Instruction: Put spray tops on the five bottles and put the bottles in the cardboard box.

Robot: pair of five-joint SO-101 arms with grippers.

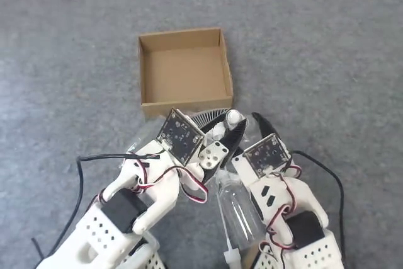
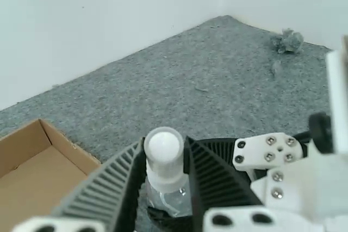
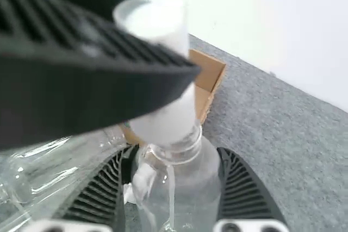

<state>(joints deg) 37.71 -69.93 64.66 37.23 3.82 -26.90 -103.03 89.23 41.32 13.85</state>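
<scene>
On grey carpet, the left gripper is closed on the white spray top. The right gripper clasps the clear bottle under its neck, at frame centre below the cardboard box. The bottle is probably light, thin and slippery, so the stiff neck is the best hold.

Cardboard box cut by edge, spray top blurred, bottle base cut off.

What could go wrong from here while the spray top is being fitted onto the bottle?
1. The left gripper holds the spray top at the neck of the bottle. If the top is tilted, it may jam instead of seating.
2. The right gripper clamps smooth clear plastic, so the bottle might twist or slip.
3. Both grippers work close to the cardboard box and could nudge it.
</scene>
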